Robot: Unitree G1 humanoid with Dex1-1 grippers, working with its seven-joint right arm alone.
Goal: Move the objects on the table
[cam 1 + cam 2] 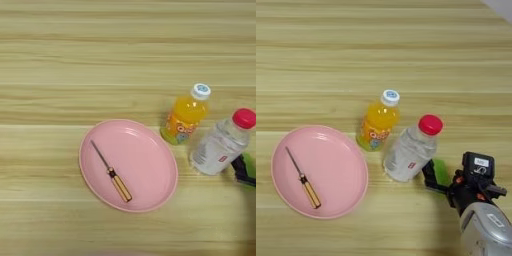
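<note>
Though partly legible, orange bottle label (373,136).

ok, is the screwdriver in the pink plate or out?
In. The yellow-handled screwdriver lies flat inside the round pink plate, wholly within its rim.

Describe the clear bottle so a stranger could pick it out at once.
On the wooden table, look right of the pink plate to two upright bottles. The clear bottle is the right one, nearest the right gripper. Its red cap and clear contents set it apart from the white-capped orange juice bottle.
</note>
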